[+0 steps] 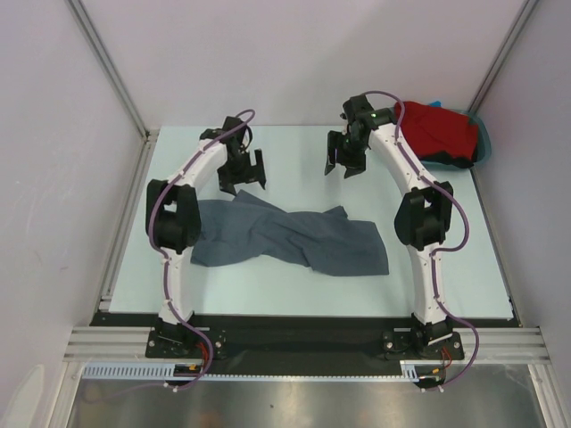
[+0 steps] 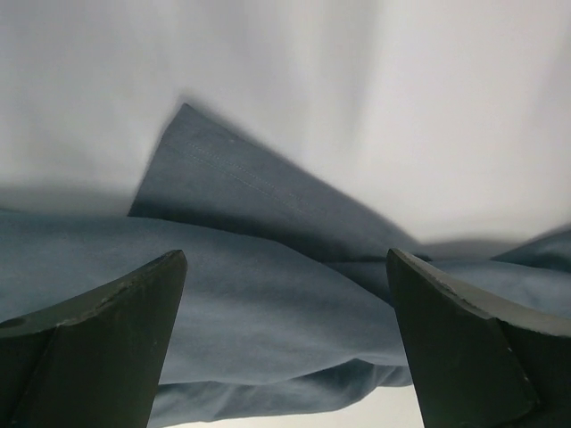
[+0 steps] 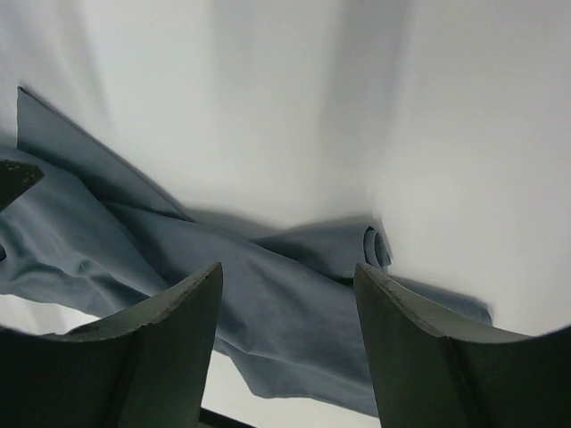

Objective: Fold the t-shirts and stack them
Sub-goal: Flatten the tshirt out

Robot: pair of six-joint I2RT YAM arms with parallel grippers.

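**Desk:** What do we have in the overhead view?

**Photo:** We see a slate-grey t-shirt (image 1: 290,236) lying crumpled and unfolded across the centre of the pale table (image 1: 268,281), stretched from left of centre to lower right. A red t-shirt (image 1: 437,132) sits bunched in the upper right corner, with the edge of a teal tub (image 1: 484,138) showing along its right side. We cannot tell whether the shirt lies inside it.

**Desk:** And the arms?

**Photo:** The left gripper (image 1: 243,183) hangs at upper centre-left, just above the grey shirt's raised top edge. Its jaws are spread wide and hold nothing. The right gripper (image 1: 341,169) is at upper centre-right, apart from the grey cloth and left of the red one. We see its jaws parted too, with nothing between them.

**Desk:** Do the wrist views agree?

**Photo:** We think so. In each one, grey folds fill the lower frame beyond two separated dark fingers (image 2: 107,339), with bare table behind.
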